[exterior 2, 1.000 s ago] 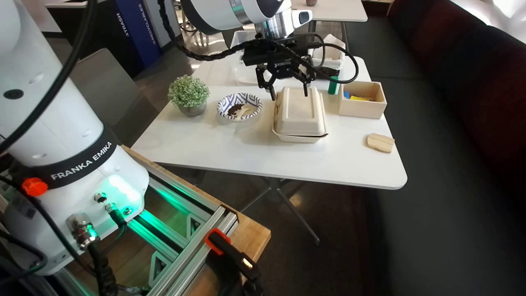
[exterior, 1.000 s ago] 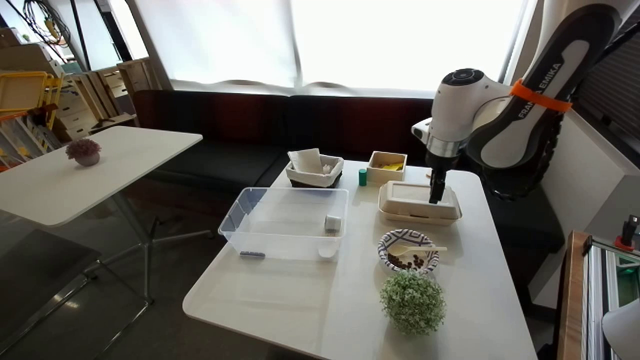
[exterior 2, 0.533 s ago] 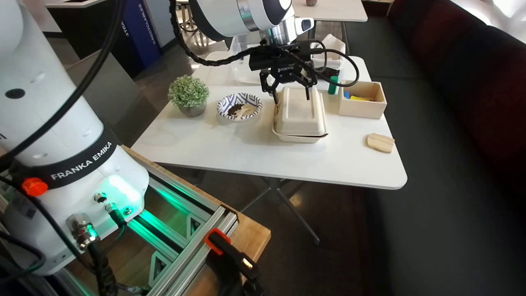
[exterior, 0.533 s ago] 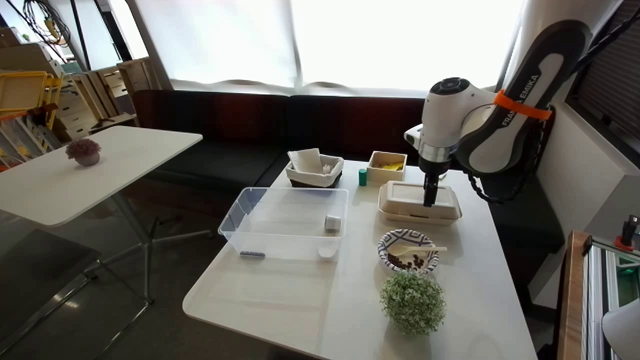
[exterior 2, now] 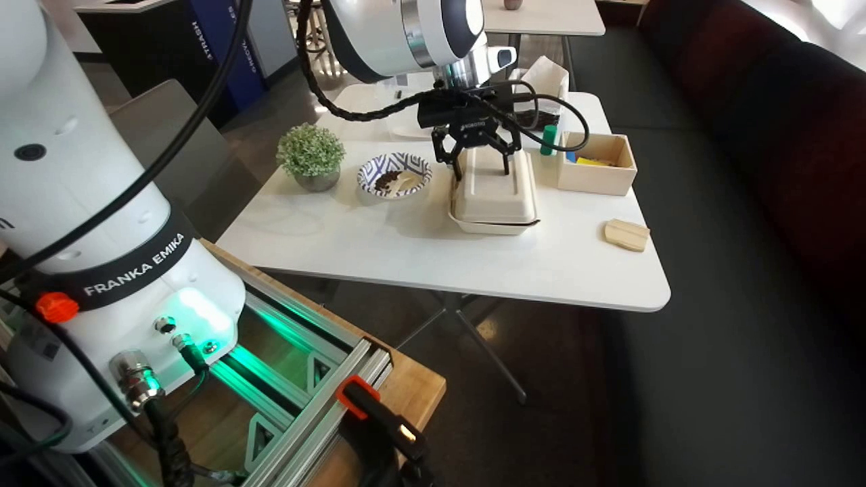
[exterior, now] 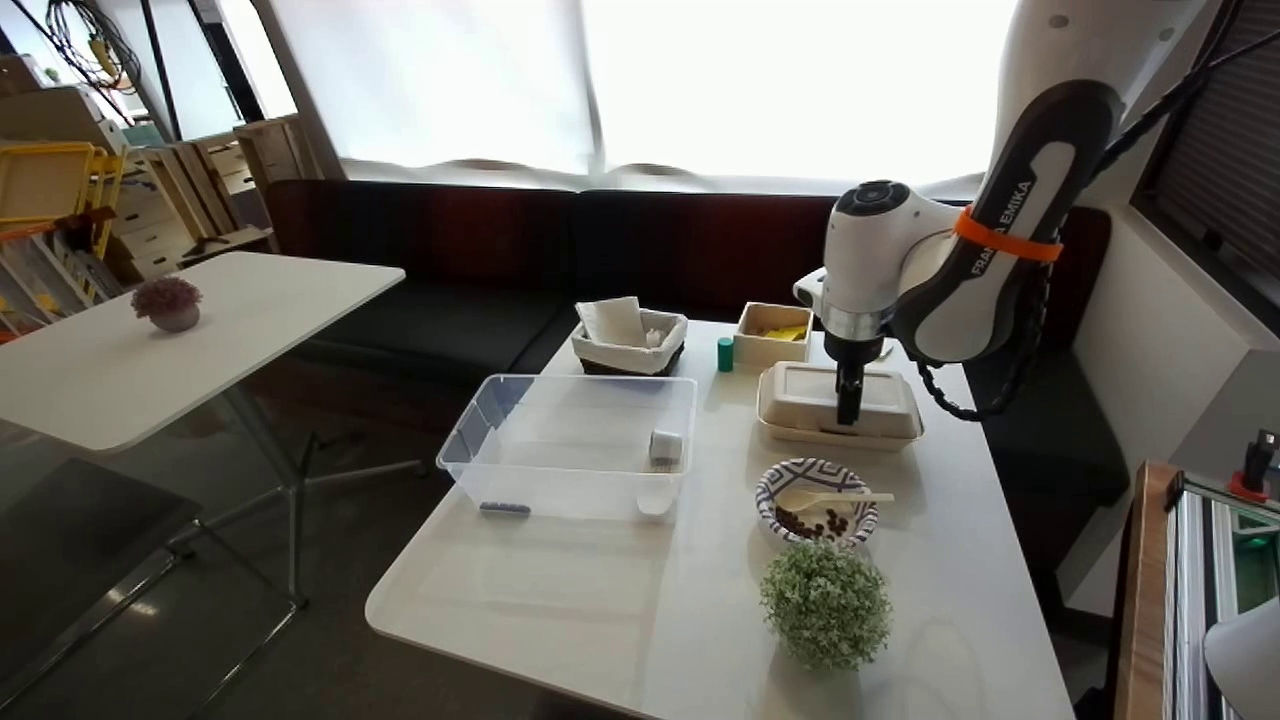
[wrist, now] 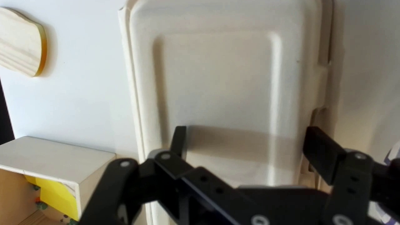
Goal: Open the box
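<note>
The cream-white box (exterior: 790,400) stands on the white table with its lid down. It also shows in an exterior view (exterior 2: 490,199) and fills the middle of the wrist view (wrist: 215,78). A narrow gap runs under the lid's edge at one short end. My gripper (exterior 2: 482,173) is open, points down and holds nothing. In the wrist view, its fingers (wrist: 245,134) are spread wide. The left finger is over the lid's top, and the right finger is at the right long edge, by the tabs. I cannot tell whether either finger touches the box. The box's inside is hidden.
A patterned bowl (exterior: 768,490) with a spoon and a potted plant (exterior: 826,605) stand on one side of the box. A wooden box (exterior 2: 595,179), a green cylinder (exterior 2: 548,140) and a wooden piece (exterior 2: 626,235) are on the other. A clear plastic bin (exterior: 570,495) stands farther off.
My gripper has come down closer to the box and shifted a little along the lid and away from the bowl side. The box has not moved. The fingers stay open.
</note>
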Robot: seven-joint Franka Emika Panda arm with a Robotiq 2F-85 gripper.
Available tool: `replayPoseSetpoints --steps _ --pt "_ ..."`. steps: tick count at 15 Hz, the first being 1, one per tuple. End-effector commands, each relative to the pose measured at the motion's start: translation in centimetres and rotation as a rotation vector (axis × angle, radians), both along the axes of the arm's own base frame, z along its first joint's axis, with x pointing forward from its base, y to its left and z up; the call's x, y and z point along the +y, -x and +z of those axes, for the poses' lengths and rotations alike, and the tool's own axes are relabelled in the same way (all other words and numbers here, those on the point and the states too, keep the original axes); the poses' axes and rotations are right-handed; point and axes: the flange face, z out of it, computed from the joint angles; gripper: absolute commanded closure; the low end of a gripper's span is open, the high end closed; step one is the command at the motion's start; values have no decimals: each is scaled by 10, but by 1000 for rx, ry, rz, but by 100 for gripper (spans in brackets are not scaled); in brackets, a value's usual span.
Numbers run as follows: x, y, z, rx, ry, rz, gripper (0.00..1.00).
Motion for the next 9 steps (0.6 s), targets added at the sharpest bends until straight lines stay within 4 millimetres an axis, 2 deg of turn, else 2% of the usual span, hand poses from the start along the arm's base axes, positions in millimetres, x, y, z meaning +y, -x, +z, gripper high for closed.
replayPoseSetpoints --steps 1,2,4,5,6,7,8,9 --pt "0 -8 -12 -11 9 0 18" --pt "0 -9 -12 -11 12 2 29" --pt "-1 -12 -9 -18 20 6 30" --pt "0 -12 -8 -17 22 9 37" --pt "1 -13 -7 -21 25 12 40" --pt "1 -14 -4 -24 29 15 41" --pt "2 -14 -3 -24 28 16 37" --pt "2 -14 0 -26 33 18 45"
